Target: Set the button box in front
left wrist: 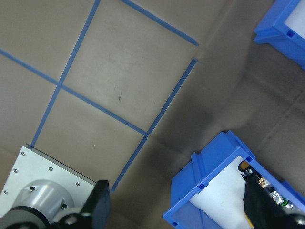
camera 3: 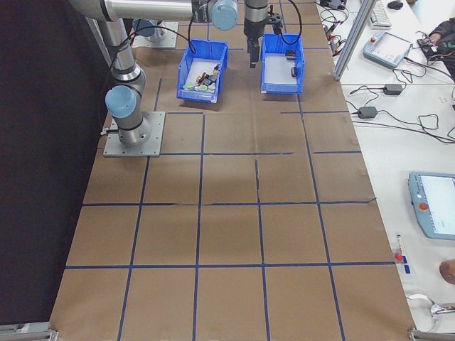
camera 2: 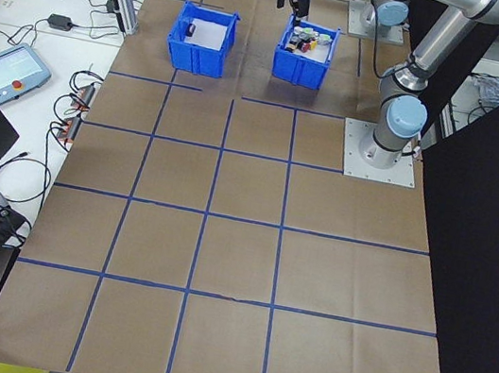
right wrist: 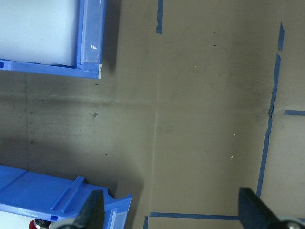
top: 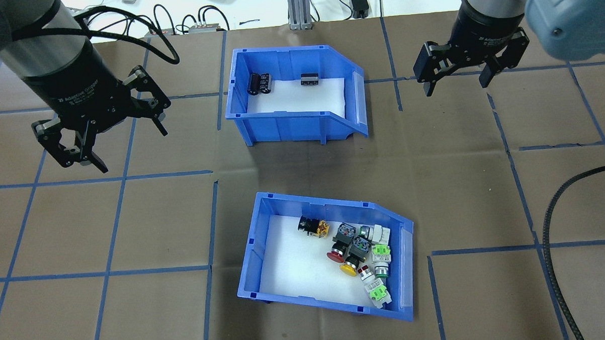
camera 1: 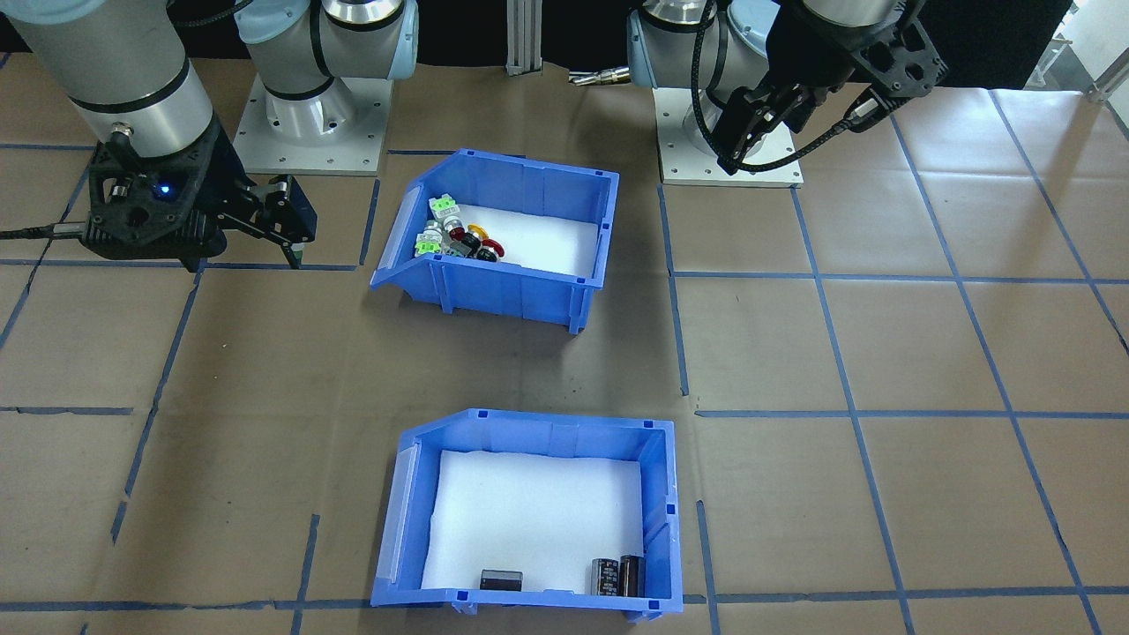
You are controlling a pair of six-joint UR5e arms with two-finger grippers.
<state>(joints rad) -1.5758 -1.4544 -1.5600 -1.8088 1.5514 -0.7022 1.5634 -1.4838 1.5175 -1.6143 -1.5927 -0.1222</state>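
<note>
The button box is a blue bin with white foam and a cluster of green, red, yellow and grey push buttons. It sits on the table's near side, close to the robot bases, as the front-facing view of the button box also shows. My left gripper hangs open and empty over the table, left of both bins. My right gripper hangs open and empty at the far right, beside the other bin. In the left wrist view the button box lies at the lower right.
A second blue bin holding a few dark cylindrical parts stands farther from the robot, directly beyond the button box. Brown paper with blue tape lines covers the table. Two robot base plates stand behind the button box.
</note>
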